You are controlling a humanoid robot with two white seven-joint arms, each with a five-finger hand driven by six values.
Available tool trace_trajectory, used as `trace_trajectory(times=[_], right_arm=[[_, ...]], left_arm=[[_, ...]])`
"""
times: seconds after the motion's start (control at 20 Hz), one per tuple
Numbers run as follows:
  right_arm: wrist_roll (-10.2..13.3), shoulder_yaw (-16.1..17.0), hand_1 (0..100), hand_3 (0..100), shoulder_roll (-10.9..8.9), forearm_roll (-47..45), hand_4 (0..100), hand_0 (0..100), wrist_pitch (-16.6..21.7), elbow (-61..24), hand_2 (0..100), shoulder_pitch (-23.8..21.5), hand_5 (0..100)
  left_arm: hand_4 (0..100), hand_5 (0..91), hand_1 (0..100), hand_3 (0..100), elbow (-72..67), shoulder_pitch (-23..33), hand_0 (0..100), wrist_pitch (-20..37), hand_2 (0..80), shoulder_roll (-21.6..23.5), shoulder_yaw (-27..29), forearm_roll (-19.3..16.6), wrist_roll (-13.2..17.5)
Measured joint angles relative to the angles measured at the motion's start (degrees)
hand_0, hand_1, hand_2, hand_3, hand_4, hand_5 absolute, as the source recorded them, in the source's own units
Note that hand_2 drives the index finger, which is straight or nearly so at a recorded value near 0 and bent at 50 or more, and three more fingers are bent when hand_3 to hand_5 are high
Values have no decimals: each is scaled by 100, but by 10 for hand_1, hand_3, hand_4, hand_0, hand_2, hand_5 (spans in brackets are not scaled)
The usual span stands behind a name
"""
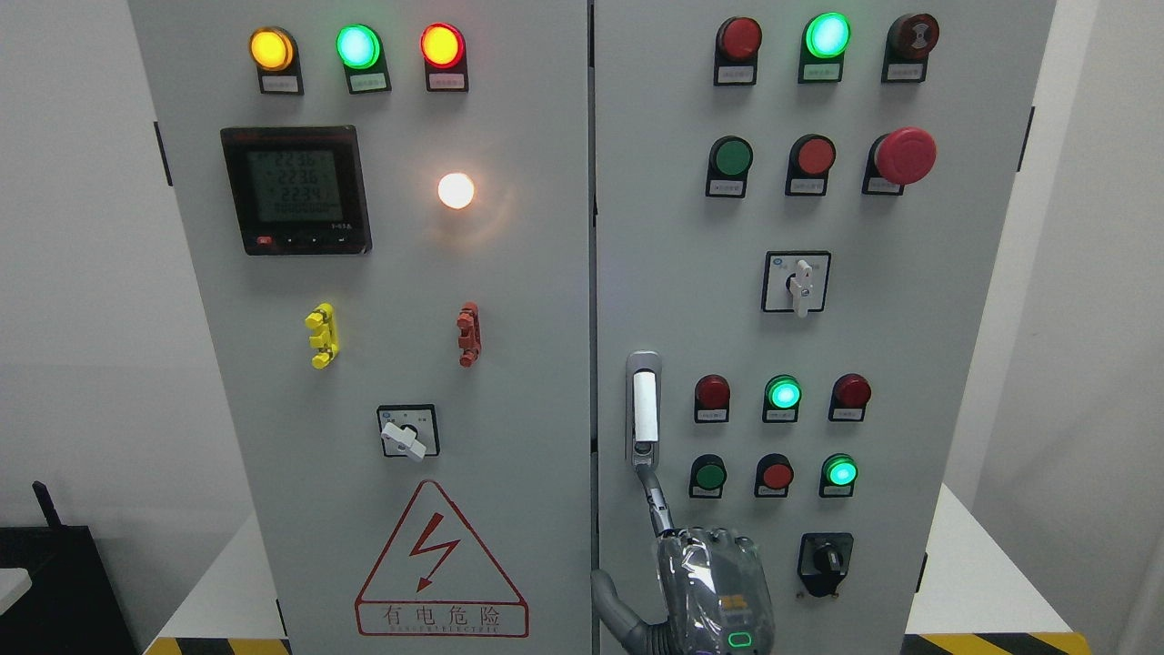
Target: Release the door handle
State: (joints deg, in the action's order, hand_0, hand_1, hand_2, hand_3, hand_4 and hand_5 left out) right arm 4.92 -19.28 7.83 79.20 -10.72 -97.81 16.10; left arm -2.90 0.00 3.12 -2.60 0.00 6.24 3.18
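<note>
The door handle (643, 407) is a silver, upright lever with a white grip, set near the left edge of the cabinet's right door (909, 318). My right hand (696, 569) comes up from the bottom edge just below it, its back wrapped in clear plastic. Its index finger (655, 500) is stretched up and its tip touches the lower end of the handle. The thumb (607, 596) is spread out to the left. No finger is curled around the handle. Both doors look closed. The left hand is out of view.
The grey cabinet carries lit lamps, push buttons, a red mushroom stop button (905, 155), rotary switches (797, 284) and a meter (296, 189). The left door (509, 364) has a lightning warning triangle (441, 564). Yellow-black floor tape (991, 643) runs at the cabinet's base.
</note>
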Motion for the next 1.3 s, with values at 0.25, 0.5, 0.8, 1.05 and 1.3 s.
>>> trace_trajectory(times=[0.25, 0.5, 0.8, 1.05, 1.3], right_arm=[[-27, 2, 288, 1000, 0, -4, 1000, 308, 0, -12, 0, 7, 1000], [-36, 7, 286, 1000, 5, -5, 1000, 309, 16, -54, 0, 12, 1000], [-58, 10, 285, 1000, 9, -2, 1000, 309, 32, -105, 0, 20, 1000], [33, 9, 285, 1000, 14, 3, 1000, 310, 49, -170, 0, 24, 1000], [461, 9, 223, 878, 18, 6, 763, 524, 75, -269, 659, -41, 806]], left_arm=[[0, 0, 389, 0, 0, 0, 120, 0, 0, 0, 0, 0, 0], [0, 0, 389, 0, 0, 0, 120, 0, 0, 0, 0, 0, 0], [0, 0, 389, 0, 0, 0, 120, 0, 0, 0, 0, 0, 0], [0, 0, 389, 0, 0, 0, 120, 0, 0, 0, 0, 0, 0], [0, 0, 389, 0, 0, 0, 120, 0, 0, -1, 0, 0, 0]])
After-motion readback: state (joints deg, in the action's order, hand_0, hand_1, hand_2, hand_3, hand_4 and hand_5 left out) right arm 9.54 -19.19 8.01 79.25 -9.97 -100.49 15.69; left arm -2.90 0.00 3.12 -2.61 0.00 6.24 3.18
